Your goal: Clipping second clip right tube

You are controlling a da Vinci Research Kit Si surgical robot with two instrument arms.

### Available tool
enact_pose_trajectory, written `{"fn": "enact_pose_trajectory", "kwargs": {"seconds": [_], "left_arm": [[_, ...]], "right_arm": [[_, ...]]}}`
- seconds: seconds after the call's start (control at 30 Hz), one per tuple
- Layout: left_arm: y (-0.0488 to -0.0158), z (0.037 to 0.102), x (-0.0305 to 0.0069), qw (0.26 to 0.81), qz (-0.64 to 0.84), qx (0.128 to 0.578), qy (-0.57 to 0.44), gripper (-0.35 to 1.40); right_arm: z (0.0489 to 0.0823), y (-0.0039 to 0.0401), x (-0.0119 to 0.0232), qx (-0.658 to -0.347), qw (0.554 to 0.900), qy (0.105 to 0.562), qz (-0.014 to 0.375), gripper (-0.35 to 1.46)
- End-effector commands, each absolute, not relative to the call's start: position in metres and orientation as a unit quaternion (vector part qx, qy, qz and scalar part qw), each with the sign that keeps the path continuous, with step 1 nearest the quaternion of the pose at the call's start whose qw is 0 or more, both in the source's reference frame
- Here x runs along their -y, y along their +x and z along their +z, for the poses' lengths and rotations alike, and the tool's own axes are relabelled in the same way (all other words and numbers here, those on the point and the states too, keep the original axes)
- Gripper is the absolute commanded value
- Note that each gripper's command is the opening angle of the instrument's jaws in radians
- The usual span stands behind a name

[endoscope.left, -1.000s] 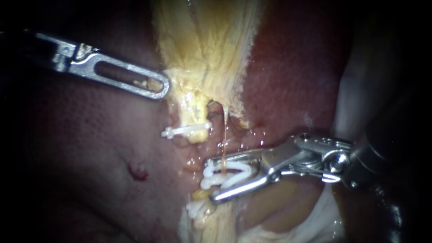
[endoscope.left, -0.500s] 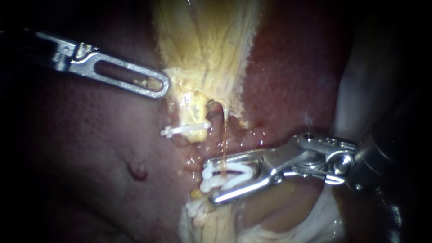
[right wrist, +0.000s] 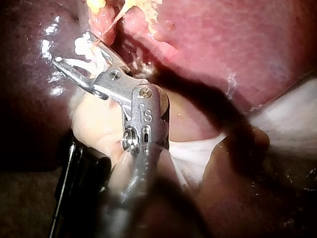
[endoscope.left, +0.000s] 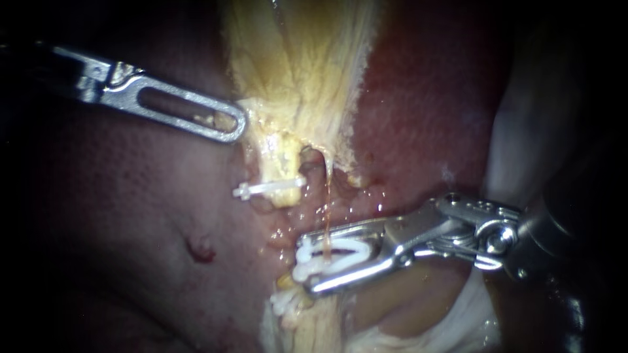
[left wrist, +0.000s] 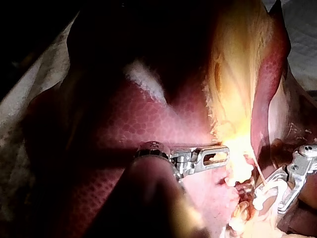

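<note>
White clip (endoscope.left: 330,255), mottled red liver (endoscope.left: 124,209)

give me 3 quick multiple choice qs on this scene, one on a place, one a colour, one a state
1. Where is the open clip? A in the right instrument B lying loose C out of view
2. Its colour? A blue B white C black
3. Its state? A legs apart B closed flat C snapped in two

1 A: the instrument holds it at its tip.
2 B: it shows white against the metal.
3 A: its legs stand apart, with the thin tube running down between them.
</note>
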State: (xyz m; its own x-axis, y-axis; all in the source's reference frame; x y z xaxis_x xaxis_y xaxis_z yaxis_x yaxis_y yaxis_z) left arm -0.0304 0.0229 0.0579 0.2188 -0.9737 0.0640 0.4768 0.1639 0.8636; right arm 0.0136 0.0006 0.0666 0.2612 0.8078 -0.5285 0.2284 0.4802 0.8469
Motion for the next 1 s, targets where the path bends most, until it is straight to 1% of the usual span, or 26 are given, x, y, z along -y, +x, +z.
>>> {"fn": "enact_pose_trajectory", "kwargs": {"seconds": [0.03,0.47,0.63,1.0], "left_arm": [[-0.0304,0.0579,-0.0229,0.686,-0.528,0.334,0.373,-0.35],[-0.0304,0.0579,-0.0229,0.686,-0.529,0.334,0.373,-0.35],[-0.0304,0.0579,-0.0229,0.686,-0.529,0.334,0.372,-0.35],[-0.0304,0.0579,-0.0229,0.686,-0.529,0.334,0.372,-0.35]], "right_arm": [[0.0666,0.0136,-0.0006,-0.565,0.648,0.46,0.222,0.33],[0.0671,0.0135,-0.0007,-0.564,0.647,0.463,0.222,0.19],[0.0672,0.0135,-0.0008,-0.564,0.647,0.463,0.222,0.07],[0.0673,0.0135,-0.0008,-0.564,0.647,0.463,0.222,-0.11]]}}
